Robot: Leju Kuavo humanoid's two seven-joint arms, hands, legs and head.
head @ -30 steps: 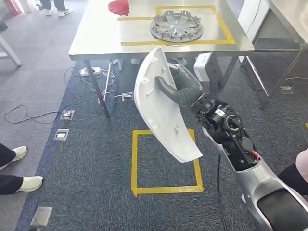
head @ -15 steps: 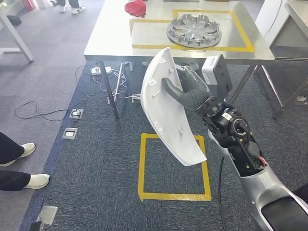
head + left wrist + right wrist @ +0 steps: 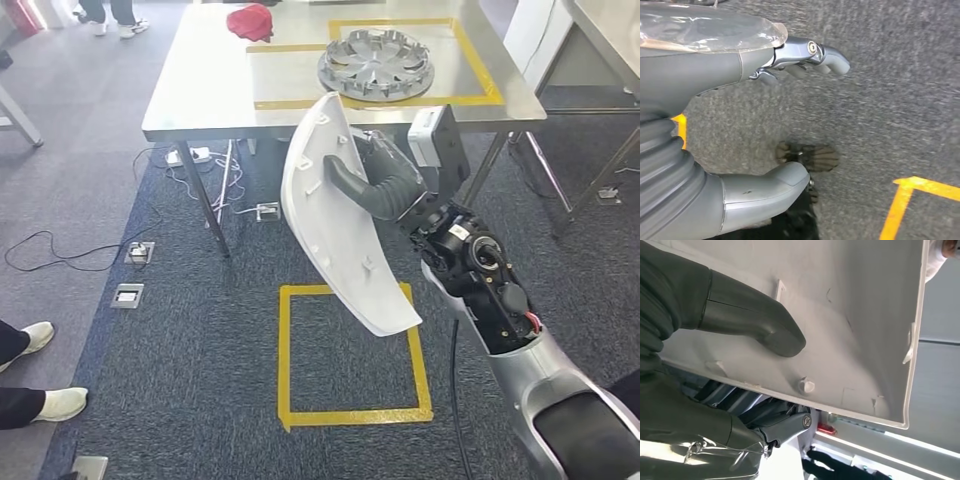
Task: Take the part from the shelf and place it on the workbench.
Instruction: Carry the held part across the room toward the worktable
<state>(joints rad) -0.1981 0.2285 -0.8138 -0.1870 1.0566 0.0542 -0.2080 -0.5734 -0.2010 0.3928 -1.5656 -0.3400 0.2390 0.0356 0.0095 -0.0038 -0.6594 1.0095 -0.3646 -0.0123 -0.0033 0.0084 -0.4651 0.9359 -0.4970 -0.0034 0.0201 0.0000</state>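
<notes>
The robot's right hand [image 3: 375,180] grips a curved white part [image 3: 337,222], thumb pressed on its ribbed inner face, holding it in the air just short of the workbench [image 3: 204,80]. On the workbench lie a silver wheel cover [image 3: 375,63] and a red cloth [image 3: 250,20]. The left hand [image 3: 753,120] hangs over carpet, fingers apart, holding nothing.

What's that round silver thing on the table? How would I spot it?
Look at the steel workbench ahead of the robot, inside its yellow taped rectangle. The wheel cover lies flat there: a round, grey, spoked disc, unlike the crumpled red cloth beside it.
</notes>
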